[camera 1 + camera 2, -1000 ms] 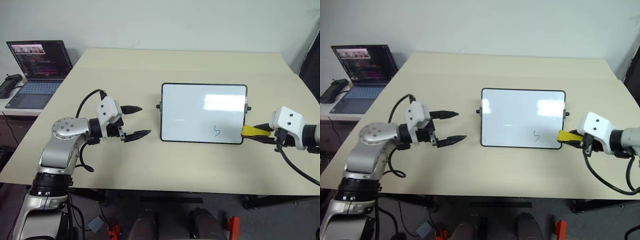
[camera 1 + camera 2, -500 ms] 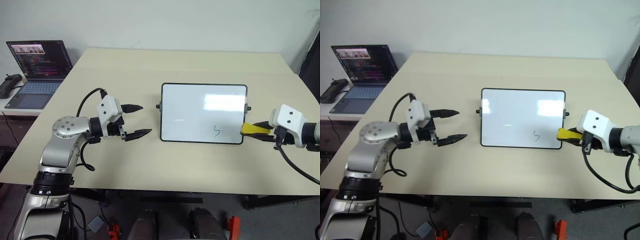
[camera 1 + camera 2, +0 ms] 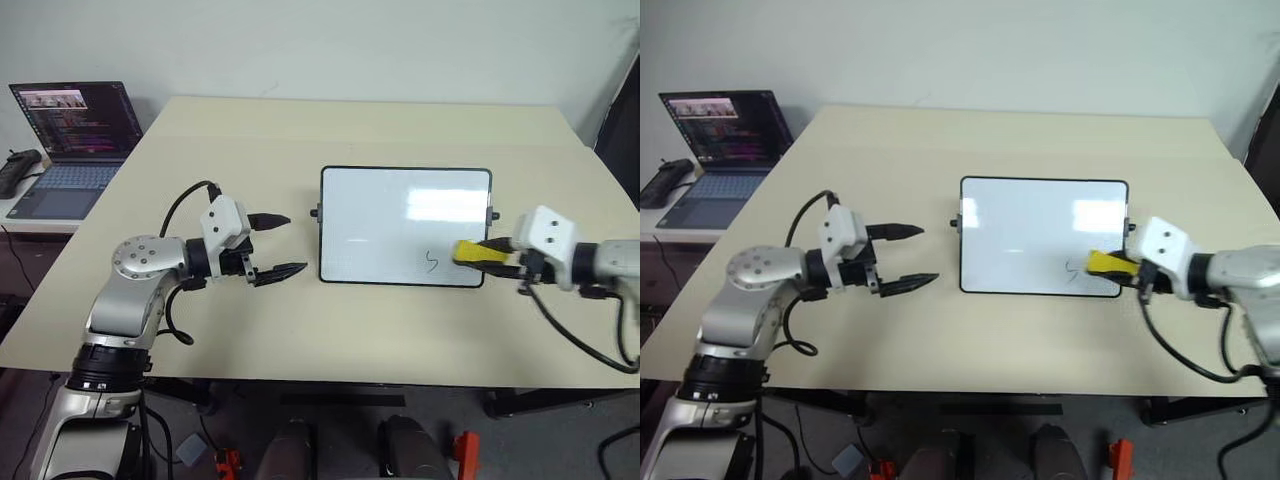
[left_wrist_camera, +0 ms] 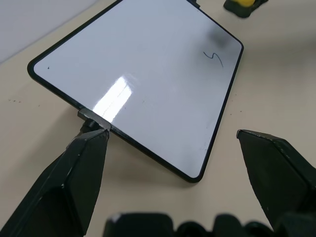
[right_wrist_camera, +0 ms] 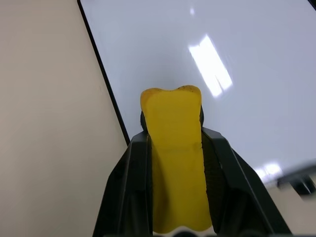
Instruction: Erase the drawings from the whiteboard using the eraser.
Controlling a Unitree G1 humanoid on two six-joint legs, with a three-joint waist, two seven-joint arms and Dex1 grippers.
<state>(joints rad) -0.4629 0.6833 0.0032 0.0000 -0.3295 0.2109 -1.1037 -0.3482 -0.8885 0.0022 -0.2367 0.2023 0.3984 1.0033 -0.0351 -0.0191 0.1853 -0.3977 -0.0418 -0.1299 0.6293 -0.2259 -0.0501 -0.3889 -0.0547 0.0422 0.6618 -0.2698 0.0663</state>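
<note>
The whiteboard (image 3: 380,215) lies flat on the table, and one small blue drawing (image 3: 432,262) shows near its front right corner. My right gripper (image 3: 482,254) is shut on the yellow eraser (image 3: 470,252), whose tip reaches over the board's right front edge just right of that mark. Whether the eraser touches the board I cannot tell. In the right wrist view the eraser (image 5: 175,148) sits pinched between the black fingers (image 5: 126,187) over the board (image 5: 222,49). My left gripper (image 3: 296,243) stands open just left of the board, by its side knob (image 4: 94,117).
The beige table (image 3: 300,130) has free room around the board. An open laptop (image 3: 70,130) stands on a lower side surface at the far left, with a black object (image 3: 12,170) beside it.
My right gripper has carried the eraser left, from beside the board's right edge to over its front right corner next to the mark. The left arm has stayed still.
</note>
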